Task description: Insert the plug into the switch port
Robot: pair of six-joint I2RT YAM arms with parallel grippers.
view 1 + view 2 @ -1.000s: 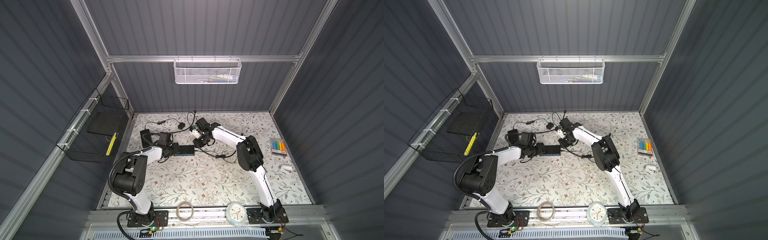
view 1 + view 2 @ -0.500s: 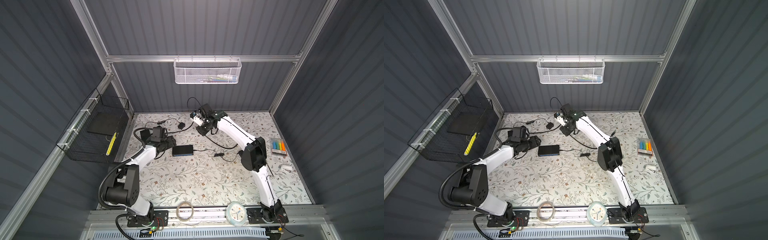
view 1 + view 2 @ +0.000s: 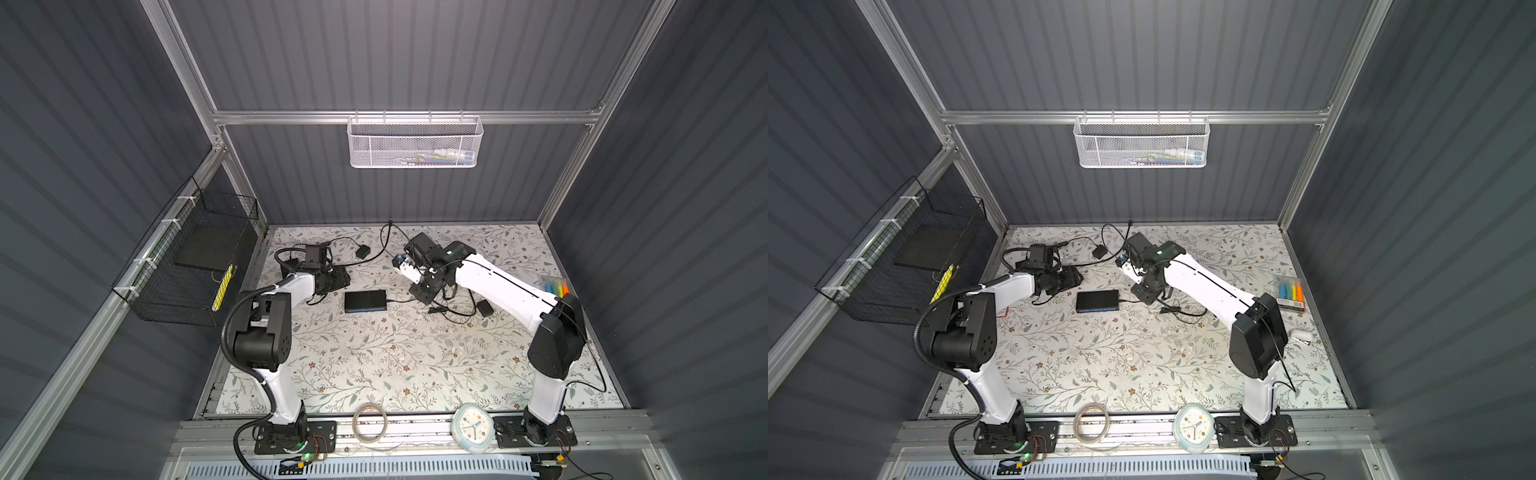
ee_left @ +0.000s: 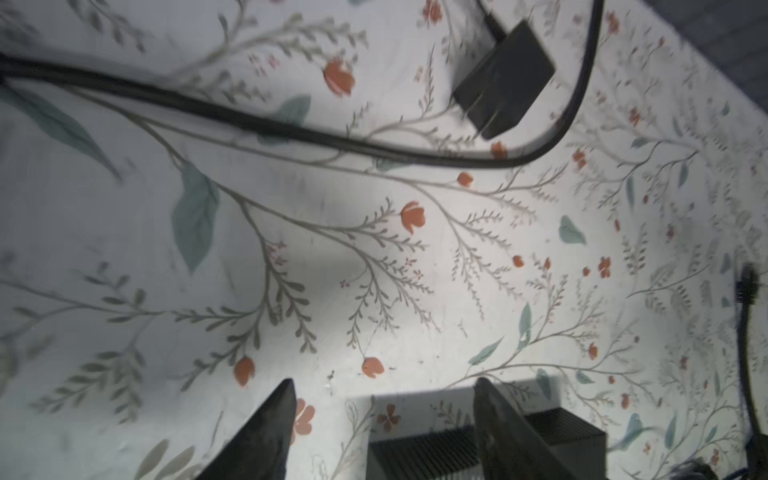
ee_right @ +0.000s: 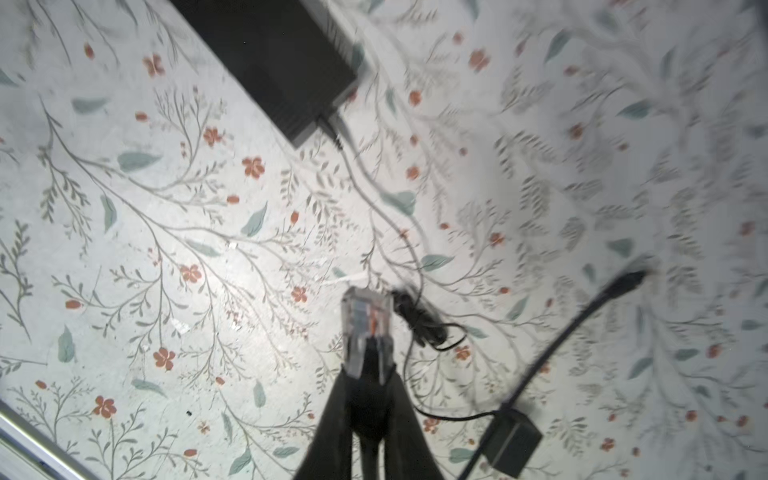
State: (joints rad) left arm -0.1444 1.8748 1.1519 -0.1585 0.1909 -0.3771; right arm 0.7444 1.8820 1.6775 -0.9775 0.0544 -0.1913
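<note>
Dark ribbed walls [image 3: 415, 54] enclose a floral-patterned table [image 3: 374, 365] — aluminium frame [image 3: 291, 117] overhead.

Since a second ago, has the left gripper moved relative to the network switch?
Yes. In a top view the left gripper was at the network switch's left end; it has pulled back from it, toward the rear left.

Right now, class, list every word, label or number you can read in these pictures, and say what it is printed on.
Nothing reads clearly.
clock: dial marks too small to read.
marker pack: print too small.
yellow strip in the black wire basket: blurred.
</note>
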